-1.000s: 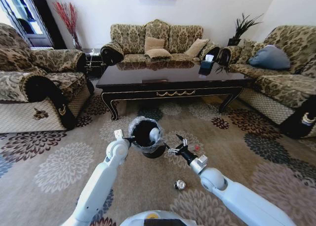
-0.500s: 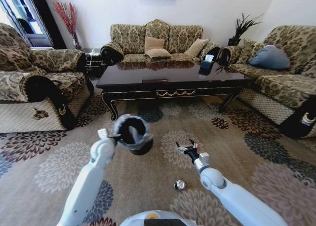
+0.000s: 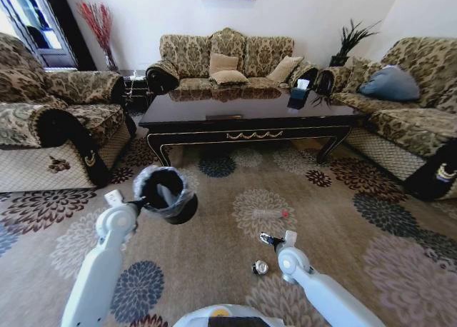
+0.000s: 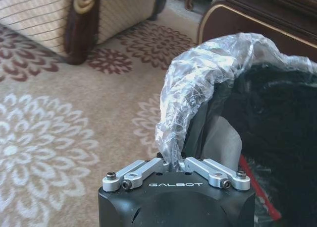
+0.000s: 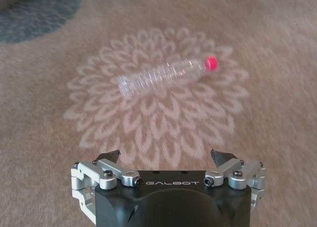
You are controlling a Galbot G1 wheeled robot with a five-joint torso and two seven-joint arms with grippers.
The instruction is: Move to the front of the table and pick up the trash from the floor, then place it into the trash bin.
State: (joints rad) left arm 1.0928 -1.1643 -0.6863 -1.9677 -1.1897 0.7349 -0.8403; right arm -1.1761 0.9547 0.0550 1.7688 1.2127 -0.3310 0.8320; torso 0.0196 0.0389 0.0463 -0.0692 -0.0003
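The trash is lying out on the flowery carpet in front of the robot: closest in, a small silvery can is sitting on the floor just beside the right arm, and a bit farther out a clear plastic bottle with a red cap is lying on its side in the middle of a pale flower pattern. The right pincer is hanging low over the carpet between those two, and in its wrist view it is showing its fingers spread wide with nothing in them, the bottle lying well ahead of the tips. Over on the other side, the left pincer is holding the trash bin up off the floor by its rim; the wrist view is showing the fingers pinched narrow right on the crinkly clear bag lining the bin. Something pale is sticking up inside the bin, looks like a folded white piece, and a red bit is peeking out low down by the liner, but I can't really tell what that is. Farther back, the table is standing across the room, a glossy dark surface with gold trim on the front rail, and there are patterned sofas wrapping around it on three sides.
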